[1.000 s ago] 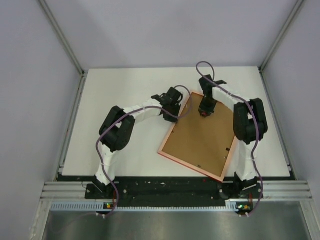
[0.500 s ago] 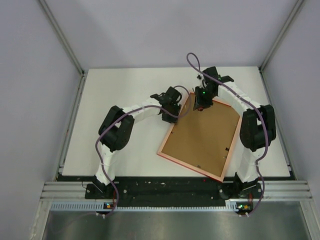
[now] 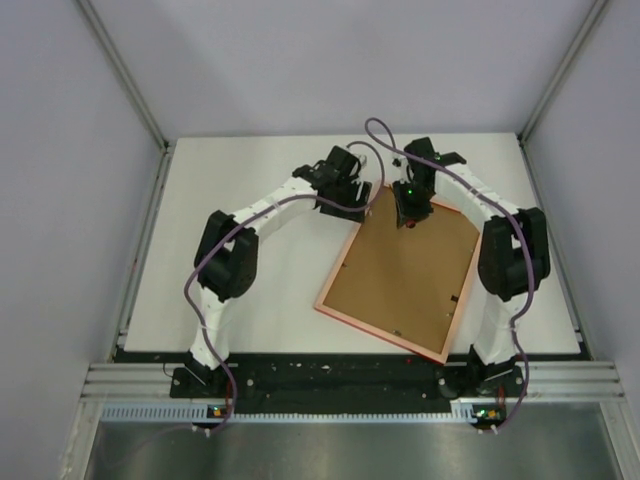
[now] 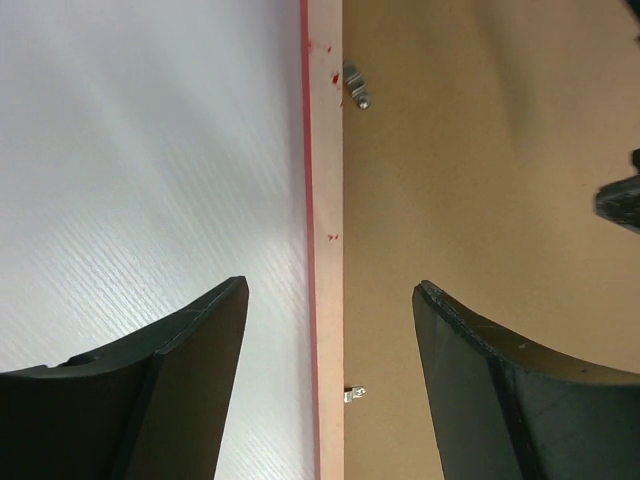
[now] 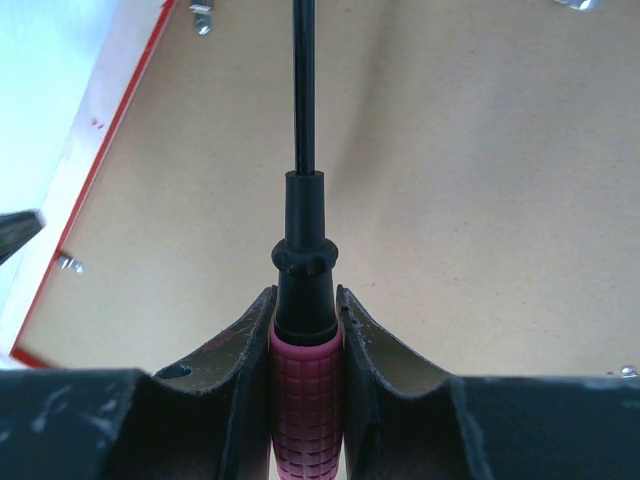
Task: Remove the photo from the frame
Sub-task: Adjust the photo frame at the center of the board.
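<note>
Item: frame (image 3: 398,280) — face-down, askew on the table (image 3: 250,280), brown backing (image 5: 450,150) up, the photo hidden beneath; right gripper (image 5: 305,300) pinches a screwdriver (image 5: 303,250) aimed at the backing, likely for its clips (image 4: 355,88); left gripper (image 4: 330,290), jaws spread, straddles the rim — apparently to steady it.

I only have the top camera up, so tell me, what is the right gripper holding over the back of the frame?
Observer: A screwdriver. Its pink gridded handle is clamped in the right gripper, and its thin black shaft points out over the brown back of the frame.
Operator: And the left gripper, open or shut?
Observer: The left gripper is open, astride the red rim, with one finger over the white table and the other over the brown back.
Operator: Any fasteners near it?
Observer: Two small metal tabs sit on the back just inside that rim.
</note>
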### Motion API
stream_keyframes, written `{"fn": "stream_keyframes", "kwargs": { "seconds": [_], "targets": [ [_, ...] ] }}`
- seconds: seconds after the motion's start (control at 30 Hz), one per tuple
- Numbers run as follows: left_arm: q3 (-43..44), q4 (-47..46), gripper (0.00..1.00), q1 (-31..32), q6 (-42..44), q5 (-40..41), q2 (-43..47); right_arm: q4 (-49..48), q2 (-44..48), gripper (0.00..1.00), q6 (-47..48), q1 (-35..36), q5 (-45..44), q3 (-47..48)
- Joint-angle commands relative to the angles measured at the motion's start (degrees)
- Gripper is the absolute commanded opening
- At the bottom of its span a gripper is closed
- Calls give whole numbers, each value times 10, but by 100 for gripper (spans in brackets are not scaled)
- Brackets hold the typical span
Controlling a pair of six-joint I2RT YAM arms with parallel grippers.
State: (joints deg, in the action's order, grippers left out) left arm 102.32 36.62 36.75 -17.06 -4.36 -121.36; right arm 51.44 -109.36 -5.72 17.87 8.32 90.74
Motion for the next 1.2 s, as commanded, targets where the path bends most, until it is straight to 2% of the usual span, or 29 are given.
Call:
{"fn": "stream_keyframes", "kwargs": {
  "seconds": [0.0, 0.27, 0.5, 0.67, 0.93, 1.17],
  "targets": [
    [47, 3, 71, -6, 11, -28, -12, -42, -17, 0, -35, -2, -52, 14],
    [3, -24, 63, -12, -16, -89, -35, -127, -65, 0, -92, 2, -66, 33],
    [-18, -42, 61, -17, -6, -88, -34, -129, -103, 0, -108, 23, -95, 74],
    [20, -31, 63, -17, 12, -70, -46, -143, -73, 0, -94, 15, -115, 59],
    [103, -3, 63, -17, 10, 20, -99, -144, 4, 0, -48, -7, -169, 36],
    [178, 6, 63, -16, 10, 38, -145, -149, 77, 0, -23, -42, -196, 1]
  ]
}}
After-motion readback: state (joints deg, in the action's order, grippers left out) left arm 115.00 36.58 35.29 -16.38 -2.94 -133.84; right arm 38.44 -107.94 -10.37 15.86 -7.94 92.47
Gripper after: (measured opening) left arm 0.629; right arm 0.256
